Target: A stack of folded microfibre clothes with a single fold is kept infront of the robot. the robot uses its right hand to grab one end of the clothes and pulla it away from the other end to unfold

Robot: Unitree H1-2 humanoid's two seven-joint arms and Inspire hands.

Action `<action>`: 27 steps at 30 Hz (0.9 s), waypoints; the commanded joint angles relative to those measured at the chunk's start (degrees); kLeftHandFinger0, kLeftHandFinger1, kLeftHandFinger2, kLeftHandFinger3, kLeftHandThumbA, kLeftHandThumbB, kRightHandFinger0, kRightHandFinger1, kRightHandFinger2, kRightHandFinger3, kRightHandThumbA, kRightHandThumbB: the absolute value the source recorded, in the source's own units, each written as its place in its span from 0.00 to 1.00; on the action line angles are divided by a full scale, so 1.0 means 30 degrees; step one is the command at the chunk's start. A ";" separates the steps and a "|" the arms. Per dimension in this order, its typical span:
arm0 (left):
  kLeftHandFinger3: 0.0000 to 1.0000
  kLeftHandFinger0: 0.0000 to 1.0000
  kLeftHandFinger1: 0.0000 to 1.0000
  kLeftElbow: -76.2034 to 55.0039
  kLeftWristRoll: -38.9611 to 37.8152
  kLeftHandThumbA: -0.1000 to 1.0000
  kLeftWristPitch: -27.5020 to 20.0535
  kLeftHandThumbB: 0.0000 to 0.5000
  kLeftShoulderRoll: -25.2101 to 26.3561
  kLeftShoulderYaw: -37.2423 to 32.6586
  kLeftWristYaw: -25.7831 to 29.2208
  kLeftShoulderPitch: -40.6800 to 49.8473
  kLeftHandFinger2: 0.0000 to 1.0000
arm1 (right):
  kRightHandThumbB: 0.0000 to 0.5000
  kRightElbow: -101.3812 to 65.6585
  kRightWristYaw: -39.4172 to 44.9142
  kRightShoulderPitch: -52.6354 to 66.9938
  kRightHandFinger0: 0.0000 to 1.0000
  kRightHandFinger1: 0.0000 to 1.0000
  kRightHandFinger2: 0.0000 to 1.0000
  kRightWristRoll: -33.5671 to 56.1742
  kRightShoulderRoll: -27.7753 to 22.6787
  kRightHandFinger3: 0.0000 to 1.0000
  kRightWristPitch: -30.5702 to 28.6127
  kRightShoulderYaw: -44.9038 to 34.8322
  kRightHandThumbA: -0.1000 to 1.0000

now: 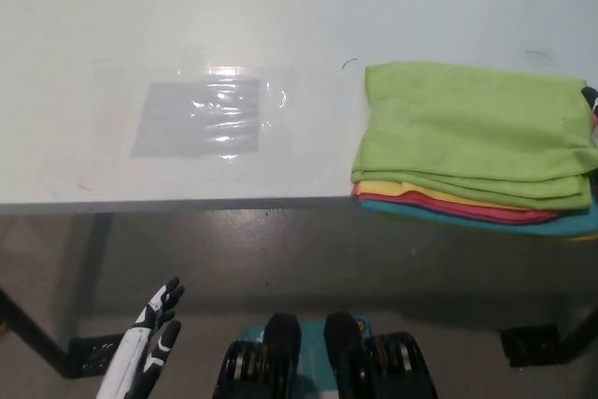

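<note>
stack of cloths (pixel 476 142): at table's right, long axis left-right | right hand: only a dark bit at stack's right end, grip cannot be told | left hand (pixel 149 338): low, far, fingers apart, empty

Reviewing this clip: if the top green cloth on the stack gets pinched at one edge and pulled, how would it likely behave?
The green cloth is probably floppy: its layered front edge sags softly over the stack. It looks light, being thin. It may drag on the cloths beneath rather than slide freely, since the surface looks fuzzy. The left hand rests low, in front of the table.
</note>
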 commanded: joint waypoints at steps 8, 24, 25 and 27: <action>1.00 1.00 1.00 -0.0439 0.0154 1.00 -0.0075 0.70 0.0258 0.0097 0.0017 -0.0379 1.00 | 0.64 -1.0545 0.1271 0.6273 1.00 1.00 1.00 -0.0457 0.2496 1.00 -0.3489 0.3000 1.00; 1.00 1.00 1.00 -0.0482 -0.0041 1.00 -0.0227 0.72 0.0358 0.0076 -0.0160 -0.0098 1.00 | 0.51 -0.0249 -0.3082 1.1347 1.00 1.00 1.00 -0.0950 0.2437 1.00 -0.7147 0.7194 1.00; 1.00 1.00 1.00 -0.0478 0.0009 1.00 -0.0217 0.72 0.0356 0.0076 -0.0144 -0.0098 1.00 | 0.51 0.0095 -0.3043 1.1283 1.00 1.00 1.00 -0.0689 0.2400 1.00 -0.7147 0.7226 1.00; 1.00 1.00 1.00 -0.0428 -0.0088 1.00 -0.0265 0.69 0.0341 0.0065 -0.0182 -0.0233 1.00 | 0.55 0.0384 -0.2672 1.1101 1.00 1.00 1.00 -0.0193 0.2459 1.00 -0.7147 0.7092 1.00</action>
